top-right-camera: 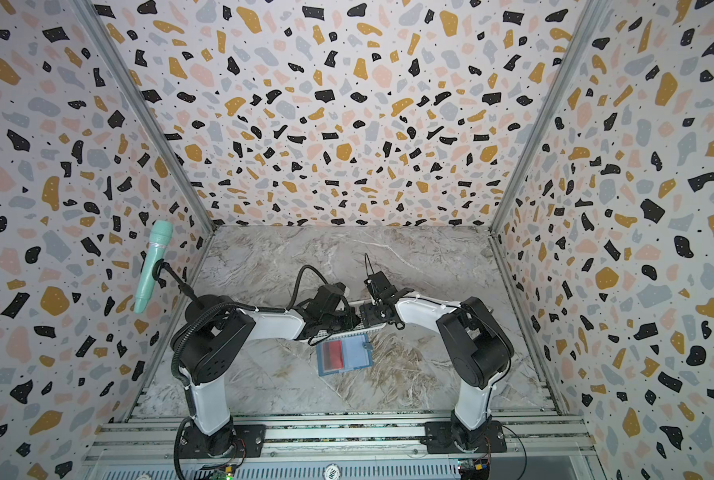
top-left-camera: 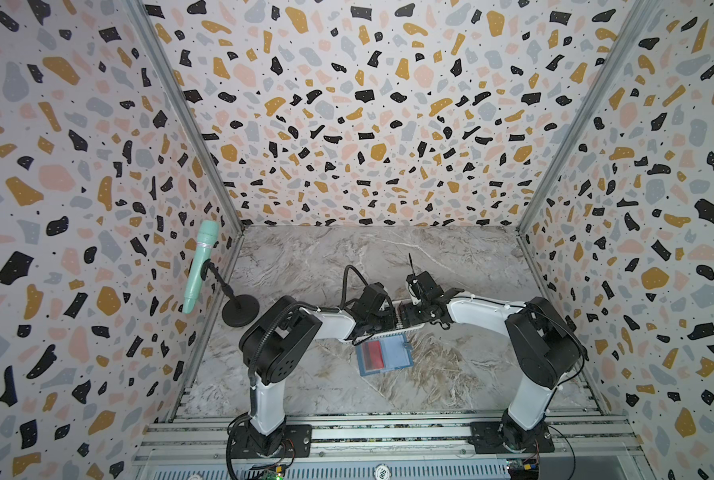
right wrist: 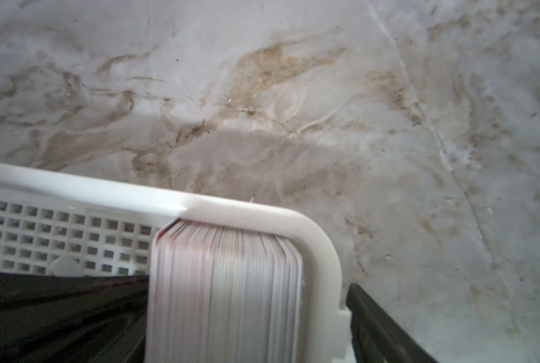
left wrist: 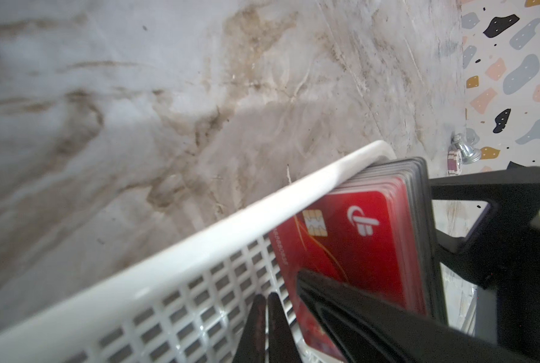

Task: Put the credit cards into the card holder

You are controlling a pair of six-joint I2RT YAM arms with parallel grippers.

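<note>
In both top views the left arm stands up from 7 o'clock with its elbow folded and its forearm running toward 3 o'clock. The right arm stands up from 5 o'clock, forearm running toward 9 o'clock. The left wrist and right wrist nearly meet at centre, both tipped downward. The left gripper has its fingers pressed together; the right gripper has its jaws wide apart.

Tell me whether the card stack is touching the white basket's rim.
Touching. The right wrist view shows the card stack pressed against the basket rim at its corner.
</note>
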